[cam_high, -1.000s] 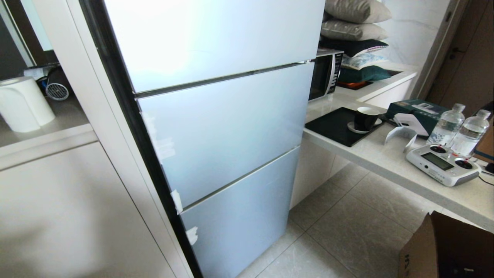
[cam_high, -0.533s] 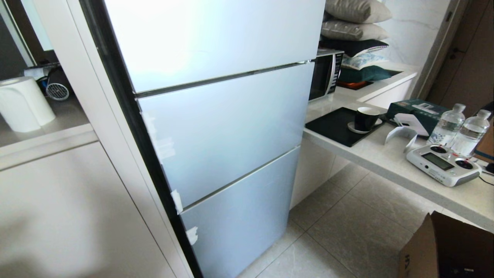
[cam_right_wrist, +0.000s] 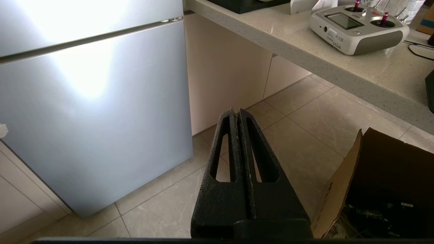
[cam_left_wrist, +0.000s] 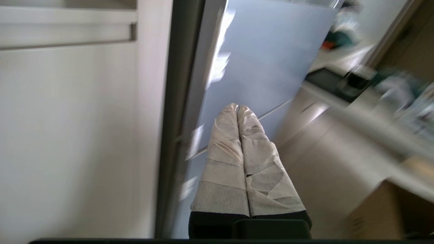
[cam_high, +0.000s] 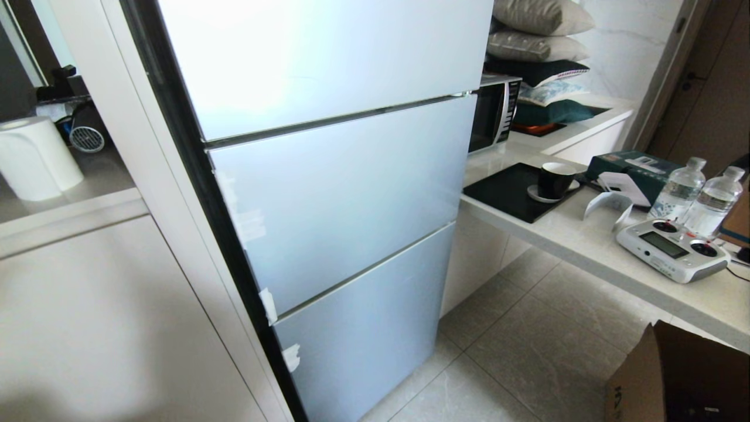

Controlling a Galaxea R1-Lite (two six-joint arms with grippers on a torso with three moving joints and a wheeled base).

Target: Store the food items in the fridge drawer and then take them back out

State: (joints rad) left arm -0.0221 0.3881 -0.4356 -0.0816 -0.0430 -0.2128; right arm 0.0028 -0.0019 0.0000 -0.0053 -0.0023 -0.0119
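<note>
The fridge stands upright, doors closed; the left gripper and the right gripper are both pressed together, empty.

Head cam looks down from up high at the fridge front and the counter. Both wrist cams sit lower, facing that same fridge; the right one also catches the counter.

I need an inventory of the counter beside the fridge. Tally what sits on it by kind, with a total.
Water bottles: 2
Cups: 1
Remote controllers: 1
Microwaves: 1
Green boxes: 1
Black mats: 1
Total: 7
</note>
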